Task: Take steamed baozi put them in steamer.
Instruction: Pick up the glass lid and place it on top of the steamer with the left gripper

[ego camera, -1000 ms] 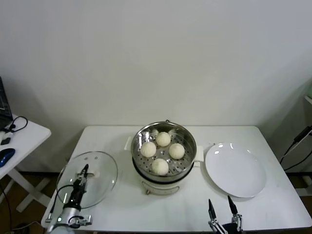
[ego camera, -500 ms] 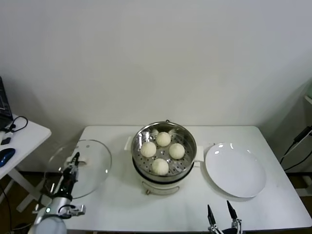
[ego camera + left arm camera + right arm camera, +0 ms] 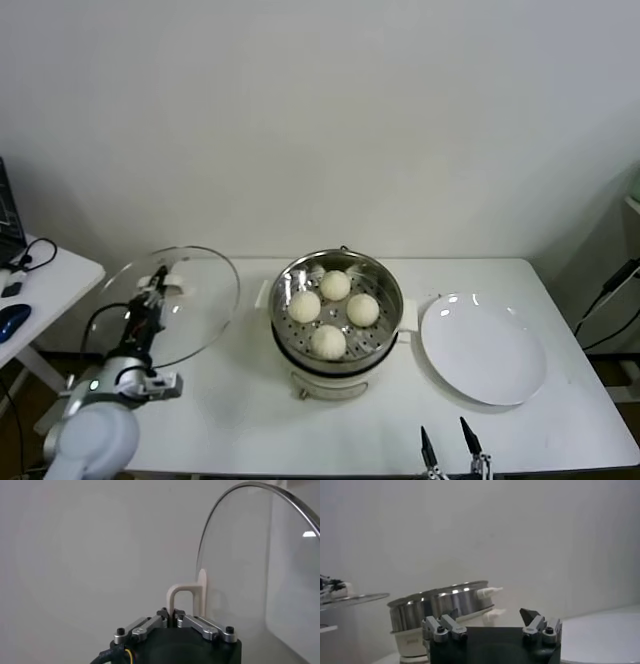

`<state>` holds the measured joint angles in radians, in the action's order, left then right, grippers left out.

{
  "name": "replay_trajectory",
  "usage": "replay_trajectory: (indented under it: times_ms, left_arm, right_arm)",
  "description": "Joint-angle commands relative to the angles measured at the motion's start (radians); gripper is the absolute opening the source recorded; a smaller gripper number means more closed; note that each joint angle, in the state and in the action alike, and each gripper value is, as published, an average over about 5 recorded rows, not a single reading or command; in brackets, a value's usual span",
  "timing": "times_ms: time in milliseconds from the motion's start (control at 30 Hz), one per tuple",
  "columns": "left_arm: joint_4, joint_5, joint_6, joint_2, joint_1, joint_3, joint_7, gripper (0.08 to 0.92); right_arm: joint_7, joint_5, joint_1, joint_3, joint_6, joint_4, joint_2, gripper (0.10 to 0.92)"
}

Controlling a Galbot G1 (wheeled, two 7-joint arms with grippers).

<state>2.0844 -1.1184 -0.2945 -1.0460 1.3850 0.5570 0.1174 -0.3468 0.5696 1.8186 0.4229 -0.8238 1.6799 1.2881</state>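
Note:
Several creamy-white steamed baozi (image 3: 334,311) lie in the shiny steamer (image 3: 389,318) at the table's middle. My left gripper (image 3: 152,301) is shut on the cream handle (image 3: 186,600) of the round glass lid (image 3: 180,300). It holds the lid about level in the air over the table's left end, left of the steamer. In the left wrist view the lid (image 3: 260,565) is seen past my left gripper (image 3: 171,620). My right gripper (image 3: 447,443) stands open at the table's front edge, right of centre, with nothing between its fingers. From the right wrist view, the steamer (image 3: 440,607) lies beyond my right gripper (image 3: 490,617).
A flat white plate (image 3: 484,347) lies right of the steamer. A second small white table (image 3: 50,280) with a blue mouse (image 3: 12,322) and cables stands at the far left. A plain wall runs behind the table.
My left gripper has lifted the glass lid off the table and carried it up and back, keeping it about level. The right gripper has sunk slightly toward the front edge.

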Motion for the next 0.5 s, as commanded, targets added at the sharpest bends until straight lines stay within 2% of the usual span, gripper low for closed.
replay_trajectory:
  times_ms: [33, 267, 500]
  left_arm:
    - [0.083, -0.021, -0.222, 0.002, -0.236, -0.321, 0.18, 0.146]
    - [0.018, -0.111, -0.241, -0.094, -0.376, -0.473, 0.187, 0.146]
    - [-0.057, -0.217, -0.269, -0.234, -0.487, -0.599, 0.213, 0.146]
  right_arm:
    - [0.027, -0.027, 0.001, -0.005, 0.008, -0.004, 0.011, 0.823]
    - [0.052, -0.056, 0.01, -0.005, 0.02, -0.007, 0.022, 0.823]
    - [0.082, -0.084, 0.011, -0.008, 0.04, -0.007, 0.034, 0.823]
